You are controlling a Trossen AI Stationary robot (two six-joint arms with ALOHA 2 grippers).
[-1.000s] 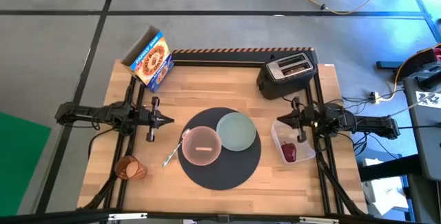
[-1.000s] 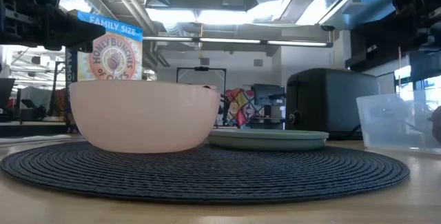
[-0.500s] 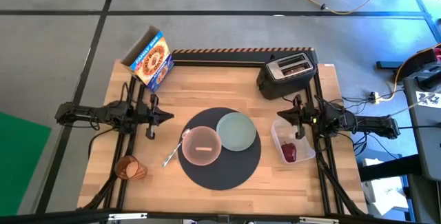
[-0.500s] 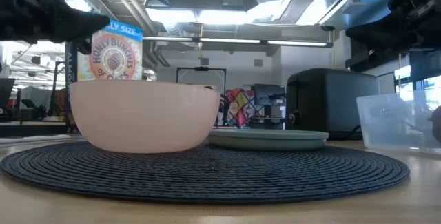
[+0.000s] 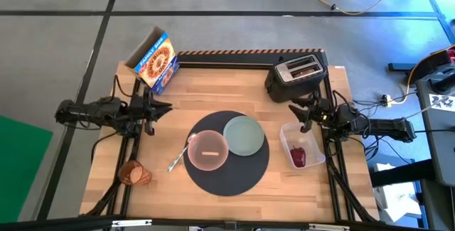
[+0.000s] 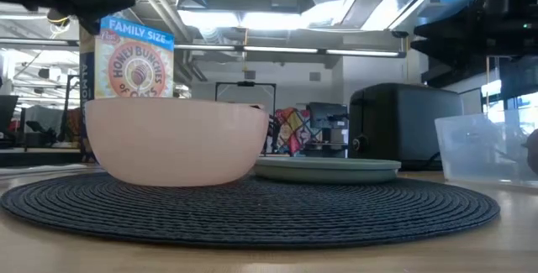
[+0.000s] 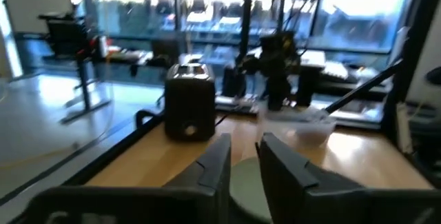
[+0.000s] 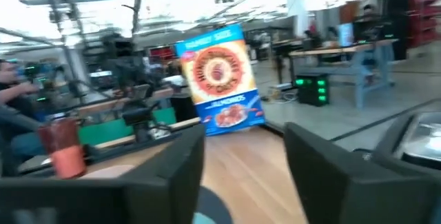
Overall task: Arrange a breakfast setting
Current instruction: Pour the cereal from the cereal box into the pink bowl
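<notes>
Here, a round dark-grey mat [image 5: 229,154] is lying at the middle of the wooden table [image 5: 206,82], carrying a pink bowl [image 5: 207,151] on its left part and a pale-green plate [image 5: 244,136] just beside the bowl, on the toaster side. A metal spoon [image 5: 180,156] is leaning against the bowl's left edge, its handle reaching off the mat onto the wood. A small amber cup [image 5: 134,173] is sitting near the table's front left corner, well apart from the mat. A red fruit [image 5: 298,156] is resting inside a clear plastic tub [image 5: 301,146] just right of the mat. A black toaster [image 5: 296,75] is standing at the back right and a cereal box [image 5: 154,61] at the back left. The left gripper [image 5: 161,108] is hovering above the table's left side with its fingers [image 7: 210,169] slightly apart, holding nothing. The right gripper [image 5: 297,110] is hovering between toaster and tub, its fingers [image 8: 313,162] spread wider, also holding nothing
</notes>
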